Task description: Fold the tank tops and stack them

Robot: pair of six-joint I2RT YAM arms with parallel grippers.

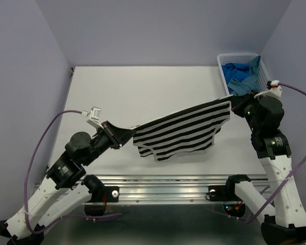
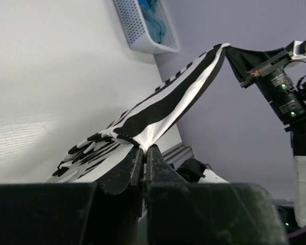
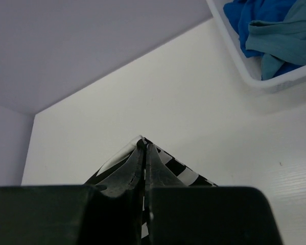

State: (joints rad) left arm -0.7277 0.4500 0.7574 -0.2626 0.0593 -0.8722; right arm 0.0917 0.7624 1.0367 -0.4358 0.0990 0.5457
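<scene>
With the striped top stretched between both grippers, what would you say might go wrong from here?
1. The left gripper and right gripper each pinch only a small edge bit of the striped tank top; more tension could slip it free.
2. The fabric hangs bunched below the taut edge, so it may land creased.
3. The right gripper is close to the basket and could nudge it.

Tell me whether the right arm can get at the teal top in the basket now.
Probably not yet. The teal top lies close in the basket with nothing between, but the right gripper is shut on the striped top, stretched across to the left gripper. It must let go first.
</scene>
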